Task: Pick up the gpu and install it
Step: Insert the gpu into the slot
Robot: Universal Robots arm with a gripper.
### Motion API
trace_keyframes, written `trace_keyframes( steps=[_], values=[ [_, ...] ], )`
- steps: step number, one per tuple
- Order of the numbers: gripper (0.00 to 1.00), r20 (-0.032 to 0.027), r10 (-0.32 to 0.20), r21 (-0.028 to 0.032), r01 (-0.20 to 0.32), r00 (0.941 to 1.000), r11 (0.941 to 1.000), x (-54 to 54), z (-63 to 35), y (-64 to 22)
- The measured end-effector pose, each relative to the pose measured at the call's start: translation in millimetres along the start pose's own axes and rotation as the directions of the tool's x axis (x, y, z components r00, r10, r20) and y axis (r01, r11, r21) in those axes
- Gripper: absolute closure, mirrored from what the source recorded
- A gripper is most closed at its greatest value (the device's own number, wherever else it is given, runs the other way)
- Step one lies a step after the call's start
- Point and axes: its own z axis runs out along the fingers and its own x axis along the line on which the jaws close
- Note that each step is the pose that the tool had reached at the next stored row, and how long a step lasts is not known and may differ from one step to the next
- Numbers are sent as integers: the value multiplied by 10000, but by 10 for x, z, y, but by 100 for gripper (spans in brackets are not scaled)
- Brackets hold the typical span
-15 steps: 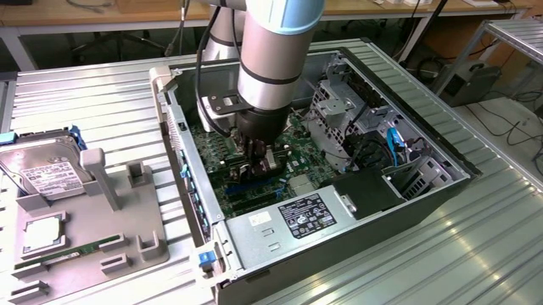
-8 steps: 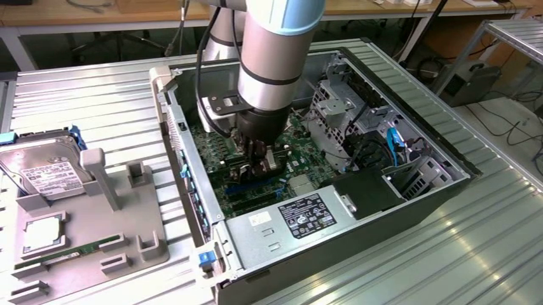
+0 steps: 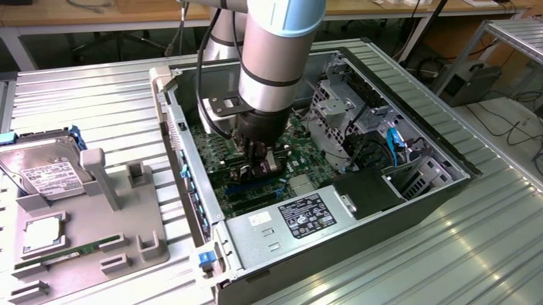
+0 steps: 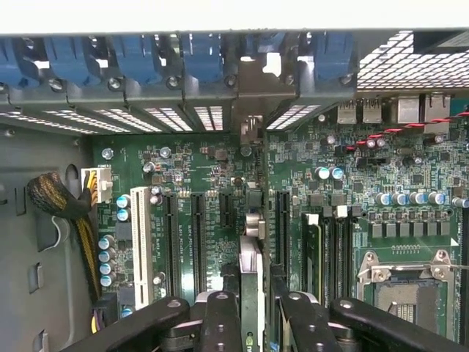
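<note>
Seen edge-on from the wrist view: the gpu (image 4: 250, 271), a thin card standing upright between the gripper (image 4: 250, 323) fingers (image 4: 220, 323), clamped from both sides. Down inside the open computer case (image 3: 424, 190), over the green motherboard (image 4: 212, 183), lined up with the long black slots (image 4: 198, 242) and apparently seated in or just above one; hard to tell which, with the lower edge hidden by the fingers. Silver end bracket (image 4: 253, 128) reaching up to the rear wall of the case, among the blue slot clips (image 4: 201, 62).

In the exterior view, mostly hidden: only a dark sliver of the card (image 3: 273, 162) showing under the arm (image 3: 276, 57), near the middle of the case. Gripper body blocking the slots beneath.

Near the wrist view's edge: the empty processor socket (image 4: 407, 293) and a braided cable bundle (image 4: 51, 198).

Labels: a white sticker on the grey power supply (image 3: 288, 222) at the near corner of the case, print too small to read. Another white label on the hard drive (image 3: 47, 171), resting at the far edge of the grey parts tray (image 3: 93, 222), also unreadable. A green memory stick (image 3: 72, 251) lying along the tray's near side, well apart from the case.
</note>
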Motion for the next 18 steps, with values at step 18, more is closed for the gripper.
trace_keyframes(
  steps=[18],
  values=[
    [74,-322,12,-63,-14,9995,10000,-5,9,-34]
  ],
)
